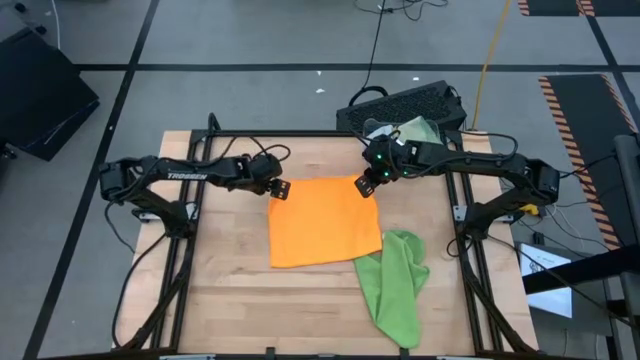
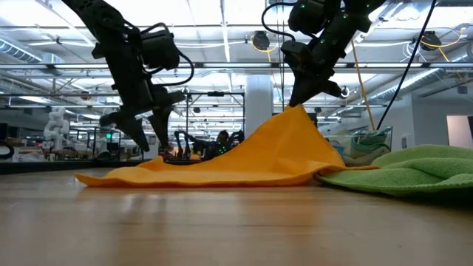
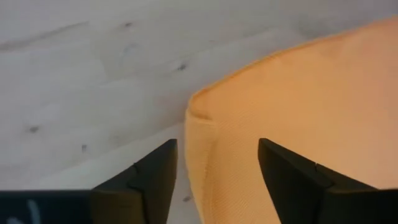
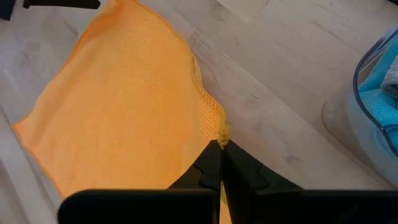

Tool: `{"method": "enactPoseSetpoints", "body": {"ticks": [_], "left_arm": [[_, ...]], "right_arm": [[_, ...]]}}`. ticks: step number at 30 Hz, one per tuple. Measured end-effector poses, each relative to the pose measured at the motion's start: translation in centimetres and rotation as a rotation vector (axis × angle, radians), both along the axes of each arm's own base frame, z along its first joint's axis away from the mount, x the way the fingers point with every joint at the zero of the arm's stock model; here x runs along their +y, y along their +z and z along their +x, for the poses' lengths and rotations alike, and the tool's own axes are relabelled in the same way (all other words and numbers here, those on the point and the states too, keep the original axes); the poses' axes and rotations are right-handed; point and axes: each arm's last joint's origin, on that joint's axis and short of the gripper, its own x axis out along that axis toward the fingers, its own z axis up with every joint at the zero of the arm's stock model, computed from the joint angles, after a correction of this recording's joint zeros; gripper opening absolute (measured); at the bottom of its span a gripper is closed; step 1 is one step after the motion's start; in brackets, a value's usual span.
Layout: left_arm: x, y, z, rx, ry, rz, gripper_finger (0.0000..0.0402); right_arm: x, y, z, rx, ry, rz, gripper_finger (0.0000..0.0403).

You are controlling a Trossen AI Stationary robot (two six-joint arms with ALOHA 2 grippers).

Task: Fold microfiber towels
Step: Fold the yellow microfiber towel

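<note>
— Where was the orange towel (image 1: 325,222) when you stopped to look?

— Spread on the worktop (image 1: 225,290), one far corner pinched up off the wood by my right tool (image 4: 220,144). Its two fingers were closed tight on that corner, so the cloth rose in a tent shape towards it.

— And your left tool (image 3: 216,163)?

— It stood apart at the other far corner, fingers spread either side of the hem, gripping nothing. The corner lay flat on the wood between them. I judged I needed both far corners held so the edge could be carried over evenly for the fold.

— The other cloths?

— The lime green towel (image 1: 397,285) lay crumpled at the orange one's near right corner, touching it. More waited in a clear tub (image 4: 373,102) beyond my right tool.
</note>
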Motion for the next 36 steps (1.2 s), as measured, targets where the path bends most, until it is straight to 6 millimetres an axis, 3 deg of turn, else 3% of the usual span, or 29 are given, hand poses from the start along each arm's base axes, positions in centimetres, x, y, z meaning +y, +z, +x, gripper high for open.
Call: {"method": "enactPoseSetpoints", "body": {"ticks": [6,20,23,32,36], "left_arm": [[0.3,-1.3,0.3,0.052,0.026,-0.003,0.0239],[0.4,-3.8,1.3,0.120,-0.032,-0.004,0.0231],[0.3,-3.6,1.4,0.120,-0.050,0.029,0.0191],[-0.3,-2.0,1.3,0.095,-0.151,0.083,0.0021],[-0.5,-0.5,0.7,0.067,-0.218,0.108,0.0011]], "right_arm": [[0.0,0.0,0.0,0.000,-0.001,0.000,0.0000],[0.0,0.0,0.0,0.000,-0.007,0.005,0.0000],[0.0,0.0,0.0,0.000,-0.007,0.005,0.0000],[0.0,0.0,0.0,-0.002,-0.020,0.011,0.0000],[0.0,0.0,0.0,-0.002,-0.018,0.010,0.0000]]}}
